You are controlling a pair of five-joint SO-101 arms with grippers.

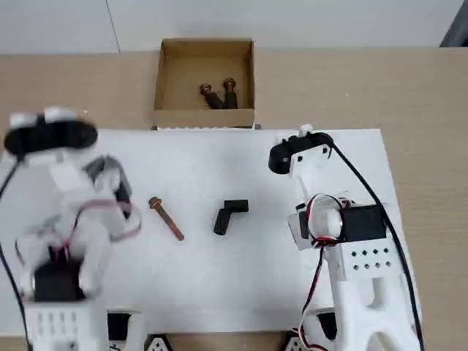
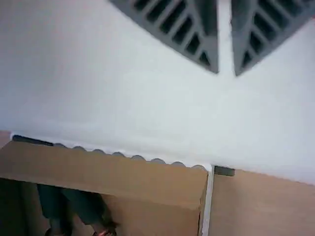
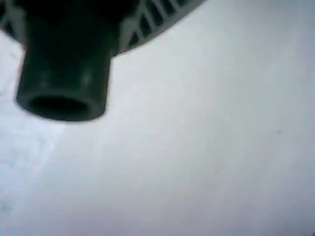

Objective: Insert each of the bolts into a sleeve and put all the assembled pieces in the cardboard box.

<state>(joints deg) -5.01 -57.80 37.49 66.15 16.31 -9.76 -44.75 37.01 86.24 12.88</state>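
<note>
— What is cut off in the left wrist view?
— The left gripper (image 2: 225,69) is cropped by the picture's edge, so only the finger ends are seen. The cardboard box (image 2: 103,177) is cropped too, and the assembled pieces (image 2: 74,206) inside it are half hidden behind its wall and blurred.
— And in the right wrist view?
— The sleeve (image 3: 61,81) is blurred, and its upper end is lost at the edge.
— And in the high view?
— Whether the dark L-shape (image 1: 230,214) on the white sheet (image 1: 219,278) is one piece or two cannot be told. The left arm (image 1: 62,292) and the right arm (image 1: 365,292) are cut off by the lower edge.

No text, label or number can be read anywhere.
</note>
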